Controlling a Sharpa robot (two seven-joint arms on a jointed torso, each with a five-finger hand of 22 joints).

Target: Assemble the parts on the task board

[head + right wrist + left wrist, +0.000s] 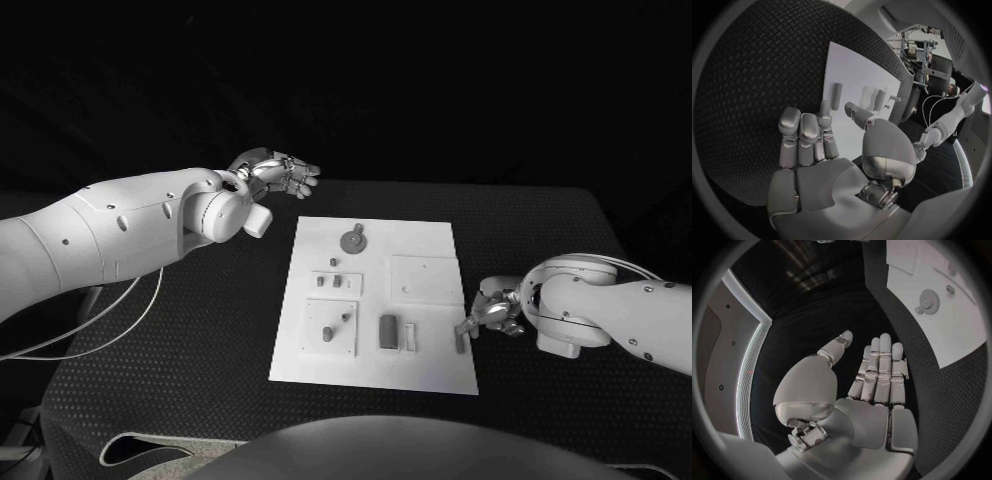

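Note:
The white task board [427, 364] lies in the middle of the black table. On it are a grey gear [353, 240], small pegs [335, 281], a dark block [388, 331] and a slim grey bar [460, 339] at its right edge. My right hand [490, 314] hovers at that edge, just by the bar. In the right wrist view the hand [826, 165] has its fingers side by side and holds nothing, with its fingertips [824, 109] close to the bar [836, 96]. My left hand [277, 173] is raised off the board's far left corner, fingers [879, 370] straight, palm bare.
A raised square plate [426, 278] sits on the board's right half. A white cable [101, 320] trails over the table at the left. In the left wrist view the gear [928, 302] and the board [961, 335] lie off to one side of the hand.

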